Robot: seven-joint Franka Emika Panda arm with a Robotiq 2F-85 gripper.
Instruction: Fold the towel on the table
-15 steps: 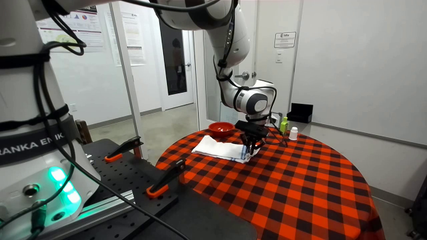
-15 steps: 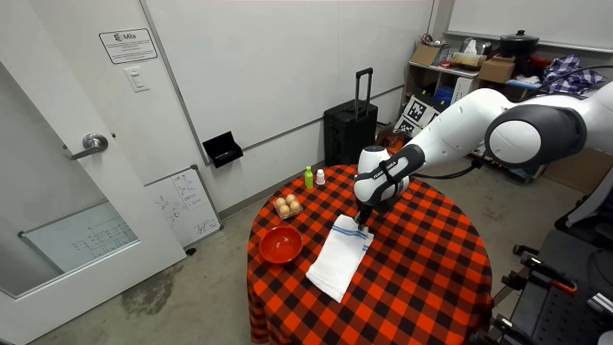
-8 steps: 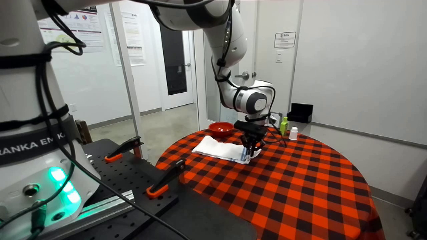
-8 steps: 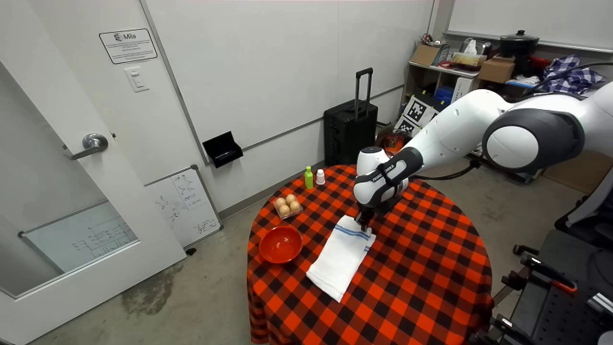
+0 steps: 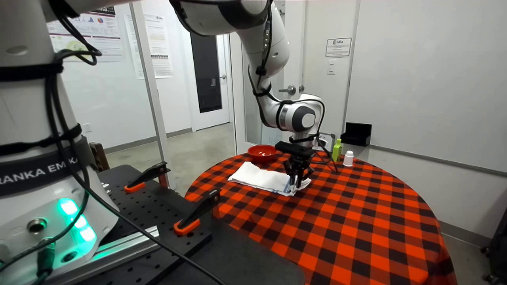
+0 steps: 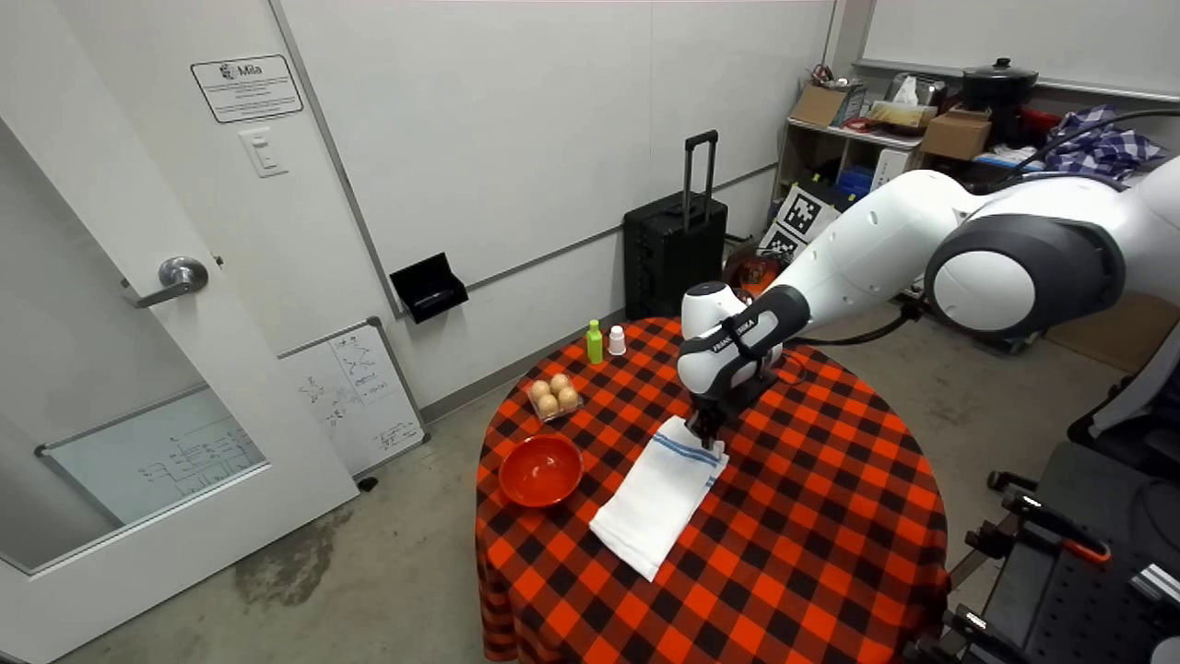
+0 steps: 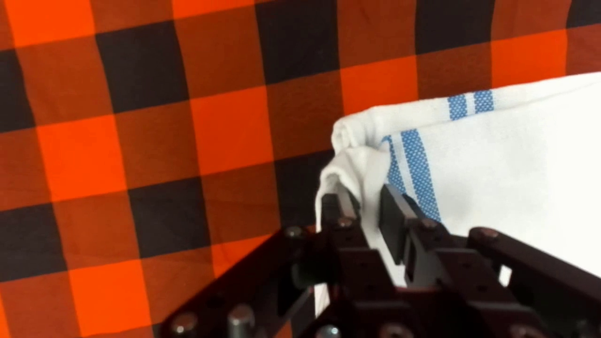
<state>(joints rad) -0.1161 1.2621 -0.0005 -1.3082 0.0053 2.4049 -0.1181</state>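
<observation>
Wrist view: the black metal hand (image 7: 362, 205) is spread loosely around 1 end of the long white blue-striped cloth towel (image 7: 502, 169), perhaps to leave it flat.

You've got open tabletop (image 6: 811, 516) right of the towel (image 6: 654, 503) in an exterior view. Left, red bowl (image 6: 541, 471) and eggs (image 6: 555, 397) sit clear of the towel; green bottle (image 6: 595, 344) and white bottle (image 6: 617, 341) stand near the far edge.

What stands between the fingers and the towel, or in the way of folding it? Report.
Nothing visible: in the wrist view, the fingers have bunched cloth of the towel between them. No obstacle shows on its visible top either; in an exterior view, the red bowl stands beside it, apart.
</observation>
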